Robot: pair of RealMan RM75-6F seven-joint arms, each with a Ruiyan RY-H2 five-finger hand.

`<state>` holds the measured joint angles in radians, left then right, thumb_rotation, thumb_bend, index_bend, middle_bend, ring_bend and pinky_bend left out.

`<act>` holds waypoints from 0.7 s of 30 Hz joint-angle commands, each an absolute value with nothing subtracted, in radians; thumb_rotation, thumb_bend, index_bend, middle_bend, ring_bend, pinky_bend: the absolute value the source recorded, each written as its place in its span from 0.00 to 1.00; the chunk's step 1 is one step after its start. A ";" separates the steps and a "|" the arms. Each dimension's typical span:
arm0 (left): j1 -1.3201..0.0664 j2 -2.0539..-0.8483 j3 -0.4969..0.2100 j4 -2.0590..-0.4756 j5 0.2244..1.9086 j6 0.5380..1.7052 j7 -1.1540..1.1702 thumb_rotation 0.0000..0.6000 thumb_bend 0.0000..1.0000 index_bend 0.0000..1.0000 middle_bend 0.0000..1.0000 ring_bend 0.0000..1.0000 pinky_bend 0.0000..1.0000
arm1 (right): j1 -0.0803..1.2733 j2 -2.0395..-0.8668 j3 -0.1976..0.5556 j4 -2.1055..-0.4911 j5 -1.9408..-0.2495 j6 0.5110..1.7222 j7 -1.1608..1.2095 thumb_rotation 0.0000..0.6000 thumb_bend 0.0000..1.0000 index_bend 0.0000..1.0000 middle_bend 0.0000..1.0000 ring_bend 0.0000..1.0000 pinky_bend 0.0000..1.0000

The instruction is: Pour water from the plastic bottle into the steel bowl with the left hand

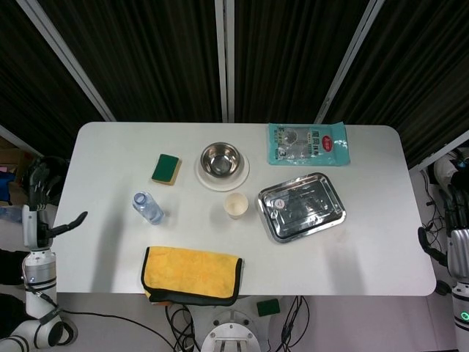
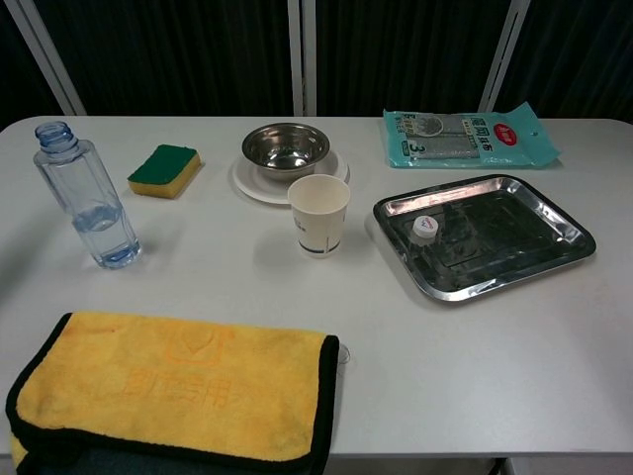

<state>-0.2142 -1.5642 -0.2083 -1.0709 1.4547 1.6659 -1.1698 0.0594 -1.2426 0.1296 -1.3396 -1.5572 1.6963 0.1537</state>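
Observation:
The clear plastic bottle (image 1: 147, 207) (image 2: 87, 198) stands upright and uncapped on the left of the white table, with a little water at its bottom. The steel bowl (image 1: 220, 159) (image 2: 286, 146) rests on a white plate (image 1: 202, 176) (image 2: 247, 182) at the table's far middle. My left hand (image 1: 42, 207) hangs off the table's left edge, fingers spread, holding nothing, well away from the bottle. My right hand (image 1: 456, 238) shows at the right border of the head view, beyond the table's right edge; its fingers are not clear.
A green and yellow sponge (image 1: 166, 169) lies left of the bowl. A paper cup (image 1: 235, 205) stands mid-table, a steel tray (image 1: 301, 206) with a white cap (image 2: 424, 227) to its right. A teal packet (image 1: 308, 144) lies at the back; a yellow towel (image 1: 192, 273) lies at the front.

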 commanded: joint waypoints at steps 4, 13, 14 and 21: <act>-0.146 -1.253 -0.128 -1.321 1.534 1.652 -0.643 0.69 0.06 0.20 0.22 0.14 0.16 | 0.038 -1.205 0.087 -1.337 -1.568 1.668 0.139 1.00 0.34 0.00 0.00 0.00 0.00; -0.085 -1.117 0.033 -1.484 1.597 1.554 0.066 0.39 0.02 0.12 0.14 0.07 0.19 | 0.011 -1.176 0.034 -1.331 -1.548 1.596 0.030 1.00 0.32 0.00 0.00 0.00 0.00; -0.081 -1.116 0.040 -1.490 1.606 1.556 0.099 0.36 0.02 0.12 0.14 0.07 0.19 | 0.010 -1.176 0.030 -1.331 -1.545 1.588 0.021 1.00 0.32 0.00 0.00 0.00 0.00; -0.072 -1.127 0.086 -1.519 1.622 1.496 0.236 0.11 0.02 0.05 0.07 0.03 0.14 | 0.005 -1.189 0.020 -1.331 -1.532 1.557 -0.029 1.00 0.32 0.00 0.00 0.00 0.00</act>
<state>-0.0871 -1.1479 0.0514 -1.4850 1.6058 1.5331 0.1997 0.0057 -1.1876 0.0202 -1.3311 -1.5333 1.5581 -0.0274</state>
